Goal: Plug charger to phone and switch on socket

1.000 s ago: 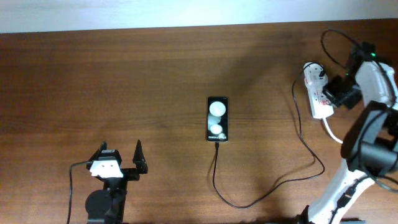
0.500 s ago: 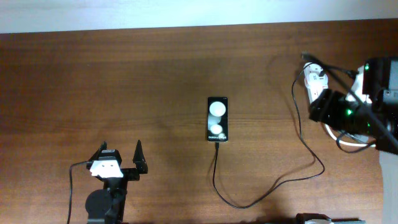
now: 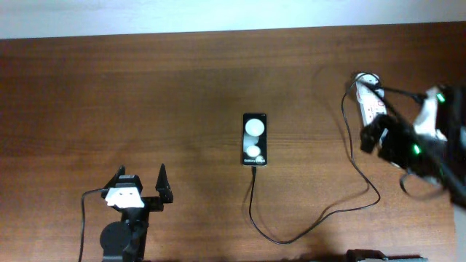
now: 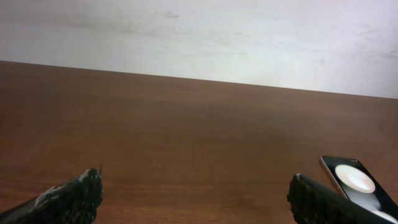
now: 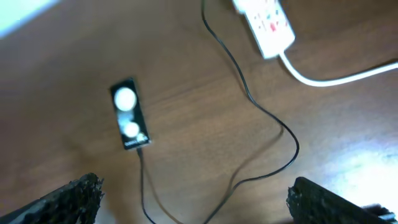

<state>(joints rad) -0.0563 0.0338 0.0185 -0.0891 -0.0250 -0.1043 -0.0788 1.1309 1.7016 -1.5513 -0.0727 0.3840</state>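
The black phone (image 3: 254,139) lies face up mid-table, its two white circles showing. The charger's thin black cable (image 3: 291,239) meets the phone's near edge, loops right and climbs to the white socket (image 3: 368,102) at the far right. My right gripper (image 3: 378,138) is blurred, hovering just near of the socket, whose near end the arm covers. In the right wrist view the gripper (image 5: 202,199) is open and empty, high above the phone (image 5: 129,114), the cable (image 5: 261,112) and the socket (image 5: 266,22). My left gripper (image 3: 140,180) rests open at the front left.
A thick white cord (image 5: 329,78) runs right from the socket's near end. The left wrist view has its open gripper (image 4: 196,199) over bare wood, the phone (image 4: 360,185) at its lower right corner and a pale wall behind the table's far edge.
My right gripper has opened and drawn back from the socket toward the near side, rising. The left arm, phone and cable have not moved.
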